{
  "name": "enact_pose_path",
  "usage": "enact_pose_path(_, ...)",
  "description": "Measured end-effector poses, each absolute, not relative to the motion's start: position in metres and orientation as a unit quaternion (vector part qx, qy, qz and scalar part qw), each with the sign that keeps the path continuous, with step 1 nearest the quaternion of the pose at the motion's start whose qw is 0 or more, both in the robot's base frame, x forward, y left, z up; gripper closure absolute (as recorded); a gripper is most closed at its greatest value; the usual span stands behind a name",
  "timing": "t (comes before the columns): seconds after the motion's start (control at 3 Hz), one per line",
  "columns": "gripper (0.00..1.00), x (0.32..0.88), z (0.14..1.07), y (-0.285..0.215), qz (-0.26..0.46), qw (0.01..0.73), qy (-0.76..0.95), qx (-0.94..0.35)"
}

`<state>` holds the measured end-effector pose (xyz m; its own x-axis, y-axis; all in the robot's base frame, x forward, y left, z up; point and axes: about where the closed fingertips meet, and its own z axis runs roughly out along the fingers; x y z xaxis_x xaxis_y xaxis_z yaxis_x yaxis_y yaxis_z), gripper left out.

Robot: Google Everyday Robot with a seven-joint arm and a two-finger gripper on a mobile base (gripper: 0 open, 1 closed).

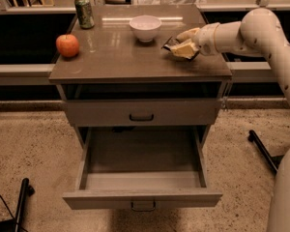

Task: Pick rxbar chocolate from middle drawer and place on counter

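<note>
My gripper (182, 46) is over the right part of the counter (121, 57), just right of the white bowl. Its pale fingers are opening around the rxbar chocolate (168, 43), a small black bar whose dark end sticks out to the left, low over the counter surface. I cannot tell whether the bar touches the counter. The middle drawer (142, 198) is pulled out wide below and its inside shows nothing in it. Its thin loop handle (143, 206) is at the front edge.
A white bowl (145, 27), a red apple (67, 45) and a green can (84, 11) stand on the counter. A shut drawer front with a black handle (141, 117) is above the open one. Dark legs lie on the floor at right (262, 150) and lower left (22, 202).
</note>
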<state>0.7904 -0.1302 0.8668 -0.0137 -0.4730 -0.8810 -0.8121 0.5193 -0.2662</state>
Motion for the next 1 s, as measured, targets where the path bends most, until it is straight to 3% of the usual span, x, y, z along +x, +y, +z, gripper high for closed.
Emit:
enact_pose_path(0.33, 0.06, 0.789, 0.862, -0.128, 0.164, 0.525, 0.693, -0.466)
enact_pose_path(1.0, 0.0, 0.769, 0.872, -0.131, 0.141, 0.505, 0.674, -0.521)
